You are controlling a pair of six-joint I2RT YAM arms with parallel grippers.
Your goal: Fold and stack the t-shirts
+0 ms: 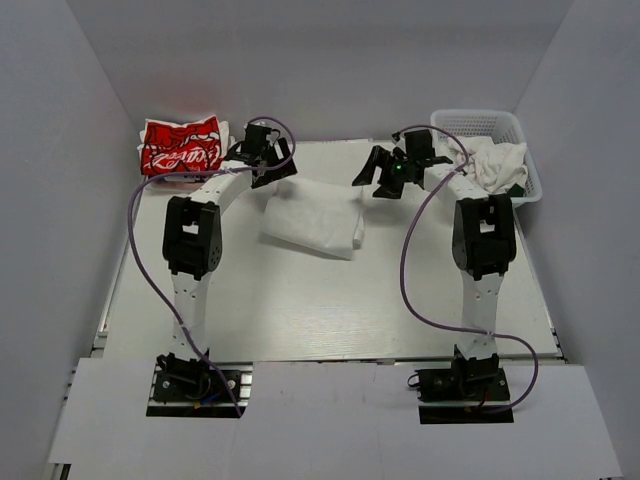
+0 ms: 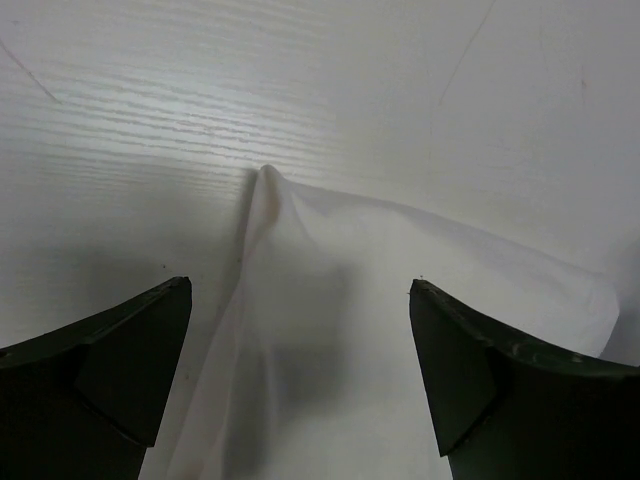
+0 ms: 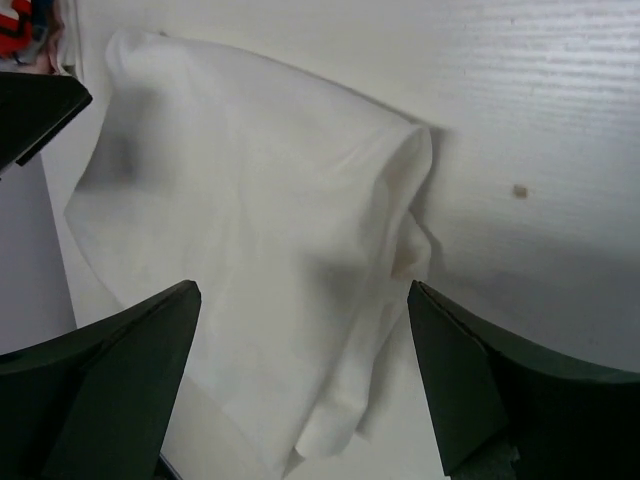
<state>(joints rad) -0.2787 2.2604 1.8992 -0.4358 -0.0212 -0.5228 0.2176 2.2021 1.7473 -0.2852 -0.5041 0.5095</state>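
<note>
A folded white t-shirt [image 1: 313, 220] lies on the table between the arms, plain side up. It partly fills the left wrist view [image 2: 400, 330] and the right wrist view [image 3: 250, 250]. My left gripper [image 1: 268, 152] is open and empty above its far left corner. My right gripper [image 1: 385, 170] is open and empty just right of its far right edge. A folded red t-shirt with white script [image 1: 181, 146] lies at the far left corner on white cloth. More white shirts [image 1: 497, 163] lie crumpled in the basket.
A white plastic basket [image 1: 523, 160] stands at the far right corner. Grey walls enclose the table on three sides. Purple cables loop along both arms.
</note>
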